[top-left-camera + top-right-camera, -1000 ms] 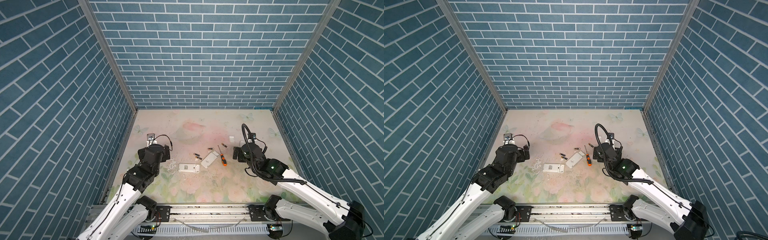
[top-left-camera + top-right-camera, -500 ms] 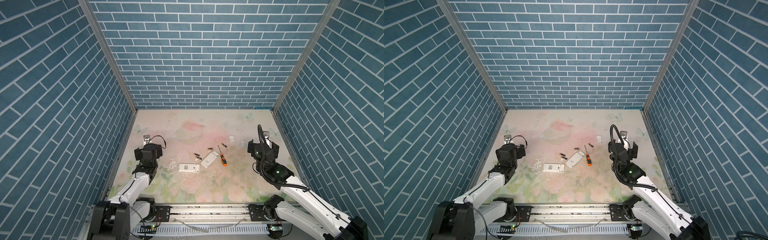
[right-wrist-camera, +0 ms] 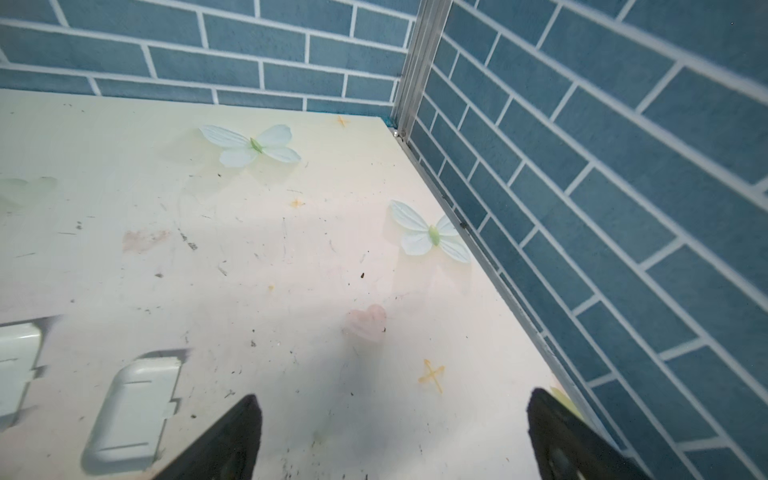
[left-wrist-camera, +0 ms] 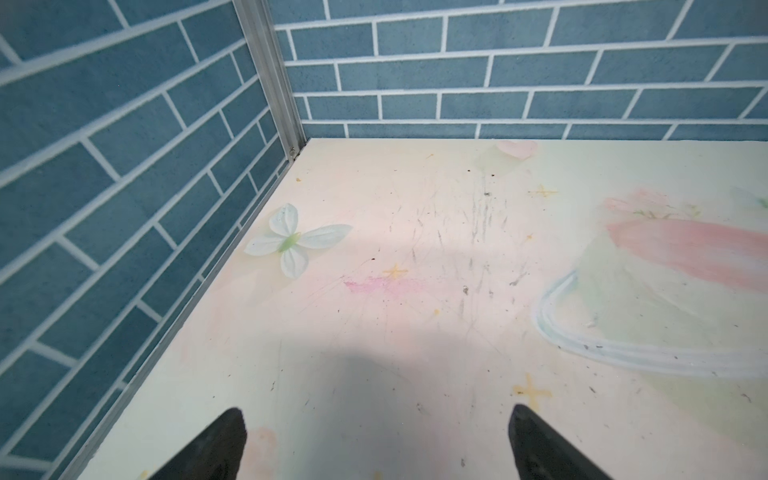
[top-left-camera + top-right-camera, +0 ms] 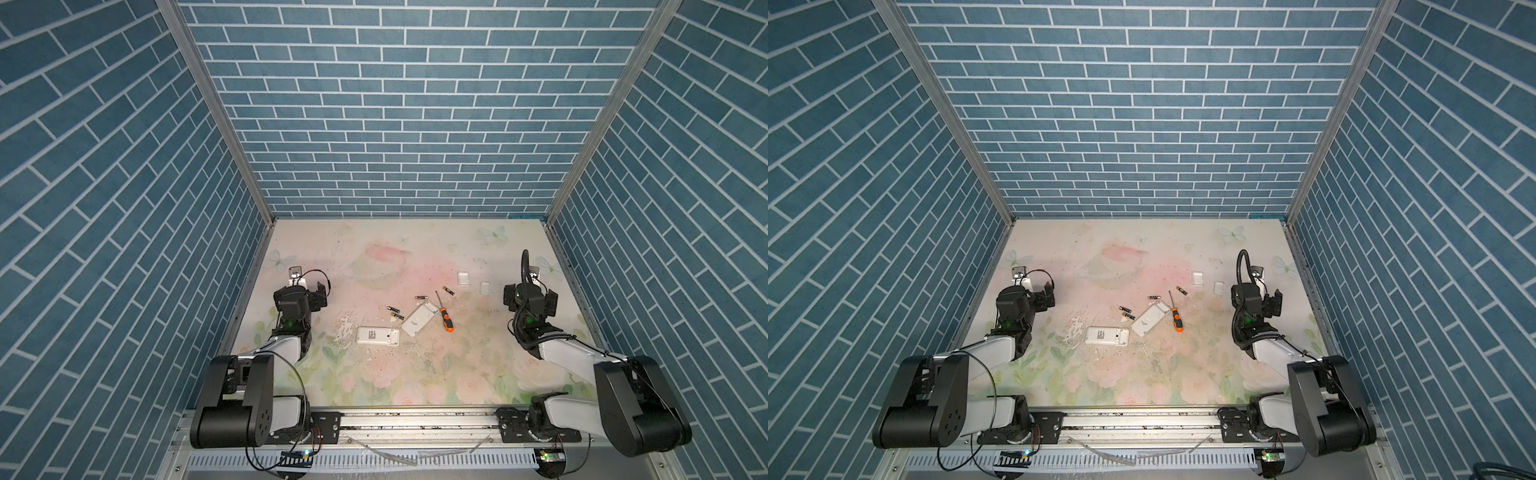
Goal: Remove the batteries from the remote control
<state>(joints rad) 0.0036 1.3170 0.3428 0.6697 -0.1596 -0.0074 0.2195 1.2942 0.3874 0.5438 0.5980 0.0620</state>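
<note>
Four batteries (image 5: 392, 309) lie loose on the table (image 5: 374, 257) just beside two white remotes (image 5: 377, 336) and a screwdriver (image 5: 446, 318), while the left hand (image 4: 376, 419) and right hand (image 3: 390, 407), both released and empty, hover well apart at its opposite sides.

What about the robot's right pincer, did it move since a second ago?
Yes. In a top view the right pincer slid right, away from the orange screwdriver, past the white covers, toward the side wall.
</note>
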